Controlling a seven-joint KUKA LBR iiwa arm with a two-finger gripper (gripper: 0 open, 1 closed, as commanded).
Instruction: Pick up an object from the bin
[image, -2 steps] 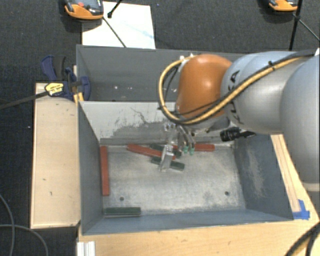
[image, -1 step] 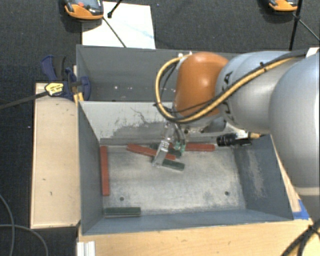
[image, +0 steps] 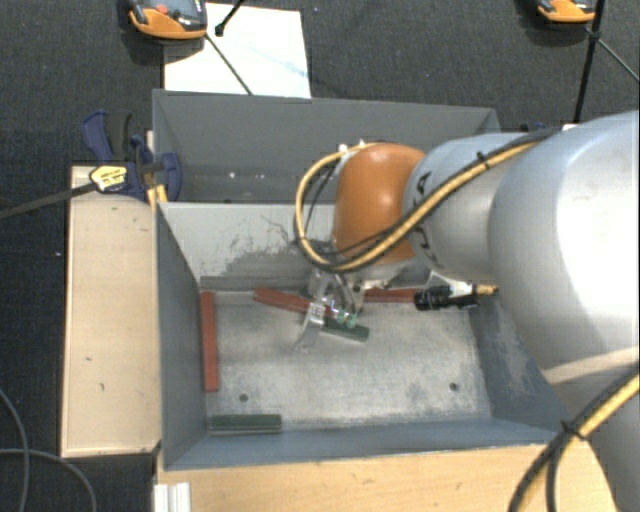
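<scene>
Looking down, the gripper is low at mid-bin, right at a small dark-green block beside a thin reddish-brown wooden stick; clamped or not, I can't tell, and an off-centre bite could squirt that block loose.

The bin is matt grey metal, its floor scuffed. The red bar at nine o'clock and the green bar at seven look matt. The orange cover and the arm are smooth and glossy.
</scene>
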